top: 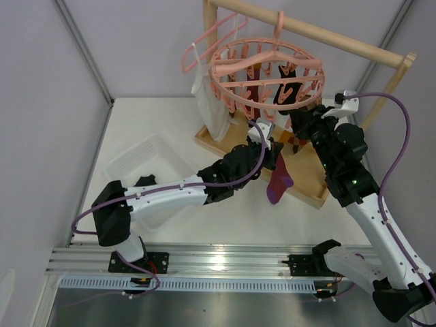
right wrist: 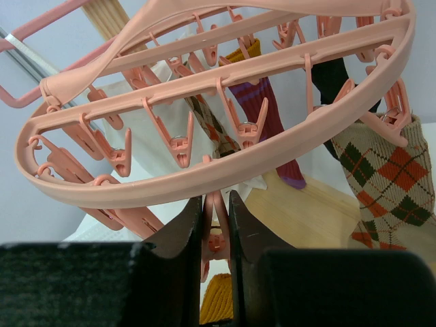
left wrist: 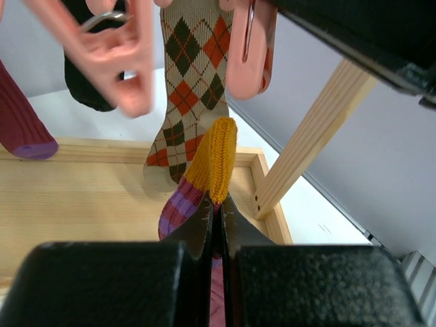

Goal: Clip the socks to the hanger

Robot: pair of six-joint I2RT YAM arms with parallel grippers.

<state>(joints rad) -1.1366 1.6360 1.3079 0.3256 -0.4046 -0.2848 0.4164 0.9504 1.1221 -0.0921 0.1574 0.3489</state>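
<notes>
The round pink hanger (top: 216,70) hangs from a wooden rod, with several socks clipped to it: a tan argyle one (left wrist: 187,88) (right wrist: 388,177), a black one (left wrist: 88,82) and a maroon one (left wrist: 20,122). My left gripper (left wrist: 216,208) (top: 271,146) is shut on a red-and-purple striped sock (top: 279,180). Its mustard cuff (left wrist: 214,160) points up at the clips and the foot dangles below. My right gripper (right wrist: 216,201) (top: 298,133) sits just under the hanger's near rim (right wrist: 204,170), shut on a dangling pink clip (right wrist: 219,228). The mustard cuff (right wrist: 218,300) shows directly below that clip.
A wooden rack with a base tray (top: 306,191) and top rod (top: 320,34) carries the hanger. A white camisole (top: 211,102) on a thin pink coat hanger (top: 204,41) hangs to its left. A white plastic basket (top: 146,170) lies on the table at left.
</notes>
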